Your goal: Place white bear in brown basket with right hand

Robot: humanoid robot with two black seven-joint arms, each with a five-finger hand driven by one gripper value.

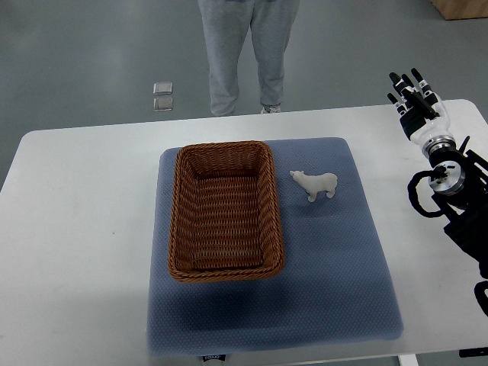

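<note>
I have the white table (76, 229) filling most of the view, its far edge rounded at both corners. On it lies a blue-grey mat (335, 290), covering the middle and reaching nearly to the near edge. The brown basket (226, 149) sits on the left half of that mat, long side running from far to near, with nothing inside that I can see. Beyond the far edge of the table I see a person's legs (245, 53) in grey trousers. My right hand (413, 95) hovers over the far right corner of the table, well apart from the mat, fingers straight and loosely spread, gripping nothing. The white bear (316, 184) stands on the mat just to the right of the basket, near its far right corner, not touching it.
</note>
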